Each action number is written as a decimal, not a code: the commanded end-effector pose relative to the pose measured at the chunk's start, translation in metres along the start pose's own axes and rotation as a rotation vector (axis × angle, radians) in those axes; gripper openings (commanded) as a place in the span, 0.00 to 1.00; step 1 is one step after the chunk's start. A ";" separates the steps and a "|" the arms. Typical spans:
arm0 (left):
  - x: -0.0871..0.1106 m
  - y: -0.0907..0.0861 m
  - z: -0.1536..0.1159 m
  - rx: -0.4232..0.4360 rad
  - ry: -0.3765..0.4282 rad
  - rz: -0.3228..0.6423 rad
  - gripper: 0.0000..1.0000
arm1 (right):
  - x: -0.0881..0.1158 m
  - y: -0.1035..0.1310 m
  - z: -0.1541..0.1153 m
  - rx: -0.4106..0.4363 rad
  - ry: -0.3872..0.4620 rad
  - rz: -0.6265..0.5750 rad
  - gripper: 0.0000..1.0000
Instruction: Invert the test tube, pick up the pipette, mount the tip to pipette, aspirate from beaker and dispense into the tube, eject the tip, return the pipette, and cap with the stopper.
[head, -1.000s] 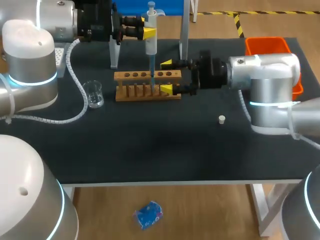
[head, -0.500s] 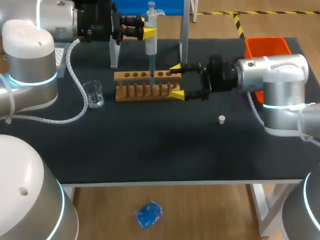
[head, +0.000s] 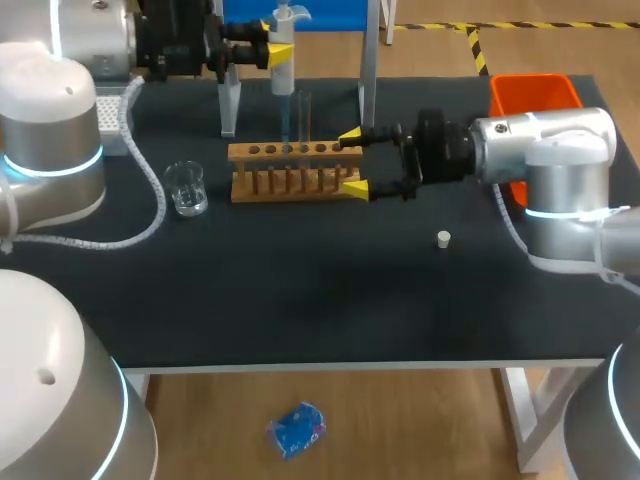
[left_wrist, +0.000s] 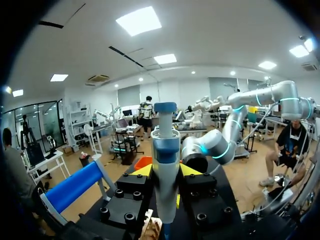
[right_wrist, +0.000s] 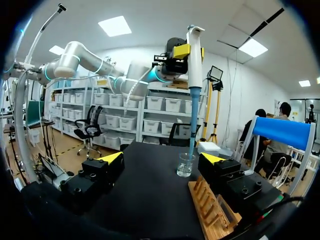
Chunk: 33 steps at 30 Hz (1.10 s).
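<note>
Black table (head: 300, 290), wooden rack (head: 295, 186) mid-back, beaker (head: 186, 188) off its left end, stopper (head: 444, 238) loose well to the right. Change: the left gripper (head: 280, 52), clamped on the pipette (head: 282, 80), has pulled up and away to the left within the last half second. The tip is now out of the test tube (head: 305, 115) and hangs above the rack's back edge, just beside the tube. The tube stands upright in the rack, mouth free. The right gripper (head: 352, 160) hasn't moved in that time; its fingers are spread wide either side of the rack's right end, holding nothing (it backed off a little before that). My read: dispense is done and the pipette is heading for tip ejection. The tip is still mounted, per the right wrist view. Can't tell the liquid level in the tube. Left to do: eject, return the pipette, cap.
</note>
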<state>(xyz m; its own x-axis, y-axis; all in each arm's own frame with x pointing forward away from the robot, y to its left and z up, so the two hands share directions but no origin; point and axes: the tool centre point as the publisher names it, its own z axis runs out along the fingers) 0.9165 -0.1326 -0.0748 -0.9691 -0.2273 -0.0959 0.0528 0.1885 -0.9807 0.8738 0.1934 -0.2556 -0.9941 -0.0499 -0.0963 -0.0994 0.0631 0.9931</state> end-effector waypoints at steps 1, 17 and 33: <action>-0.004 0.003 -0.030 0.001 0.015 0.023 0.00 | 0.000 0.000 -0.001 0.000 0.000 0.000 1.00; -0.051 0.041 -0.110 -0.086 0.083 0.040 0.00 | 0.000 0.000 -0.001 0.000 0.000 0.000 1.00; -0.053 0.048 -0.112 -0.070 0.068 0.058 0.00 | 0.000 0.000 -0.001 0.000 0.000 0.000 1.00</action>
<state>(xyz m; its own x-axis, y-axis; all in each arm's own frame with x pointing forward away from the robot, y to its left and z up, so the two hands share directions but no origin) 0.9455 -0.0065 -0.0935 -0.9809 -0.1477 -0.1266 0.0818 0.2770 -0.9574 0.8738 0.1932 -0.2557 -0.9941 -0.0491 -0.0964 -0.0994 0.0626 0.9931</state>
